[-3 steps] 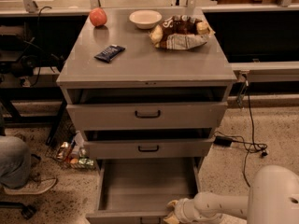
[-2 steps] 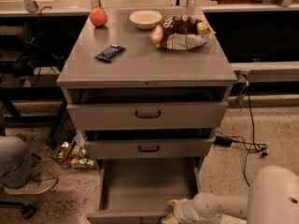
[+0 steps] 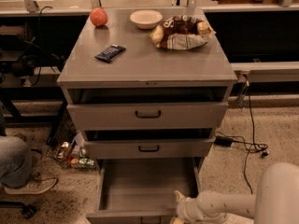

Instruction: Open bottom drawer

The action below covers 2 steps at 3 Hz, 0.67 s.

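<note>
Pincer (image 3: 179, 210): located at the bottom edge of the camera view, at the right front corner of the bottom drawer, on the end of the white robot arm (image 3: 224, 203) that reaches in from the lower right. It is spread wide and no longer pinching the front panel.

Bottom drawer (image 3: 145, 183): grey metal, lowest of three in the grey metal table (image 3: 149, 64). It stands pulled well out, with its bare floor exposed. Its front panel and handle are cut off by the frame edge.

Change noted: the pincer has opened fully and let go of the drawer front. The drawer stands as far out as it did a second ago, and the pincer has shifted up and a little to the right. Judgement: the pull is finished or at its limit, and the task is effectively complete, leaving only withdrawal.

Other drawers: the grey top drawer with black bar handle (image 3: 147, 115) and the grey middle drawer with smaller black handle (image 3: 148, 148) each sit slightly ajar.

Table top: a red apple (image 3: 98, 17), a shallow white bowl (image 3: 146, 18), a crumpled brown snack bag (image 3: 181, 31) and a dark blue wrapped bar (image 3: 110, 53).

Writing and brands: print is present on the bag and bar, but none of it is legible.
</note>
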Available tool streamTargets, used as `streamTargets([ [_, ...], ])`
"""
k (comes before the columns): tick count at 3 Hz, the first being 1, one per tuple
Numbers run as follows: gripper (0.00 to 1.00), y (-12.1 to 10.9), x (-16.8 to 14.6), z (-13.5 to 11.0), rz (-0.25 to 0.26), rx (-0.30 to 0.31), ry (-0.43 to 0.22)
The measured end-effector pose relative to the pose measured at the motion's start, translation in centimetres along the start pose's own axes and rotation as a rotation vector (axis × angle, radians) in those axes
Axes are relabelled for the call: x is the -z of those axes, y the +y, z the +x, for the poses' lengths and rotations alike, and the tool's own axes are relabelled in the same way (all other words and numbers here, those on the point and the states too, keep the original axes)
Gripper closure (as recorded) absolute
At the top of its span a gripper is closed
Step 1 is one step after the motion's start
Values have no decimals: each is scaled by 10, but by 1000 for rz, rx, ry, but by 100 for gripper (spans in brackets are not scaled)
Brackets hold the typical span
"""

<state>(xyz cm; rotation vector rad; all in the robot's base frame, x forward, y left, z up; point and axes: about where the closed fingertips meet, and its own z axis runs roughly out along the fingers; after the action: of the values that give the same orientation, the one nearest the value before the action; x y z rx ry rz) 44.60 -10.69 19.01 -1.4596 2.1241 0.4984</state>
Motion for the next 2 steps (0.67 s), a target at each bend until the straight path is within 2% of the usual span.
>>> streamTargets([
  [1,0,-1,67,-11,61,65,54],
  [2,0,11,144,-24,129,114,148],
])
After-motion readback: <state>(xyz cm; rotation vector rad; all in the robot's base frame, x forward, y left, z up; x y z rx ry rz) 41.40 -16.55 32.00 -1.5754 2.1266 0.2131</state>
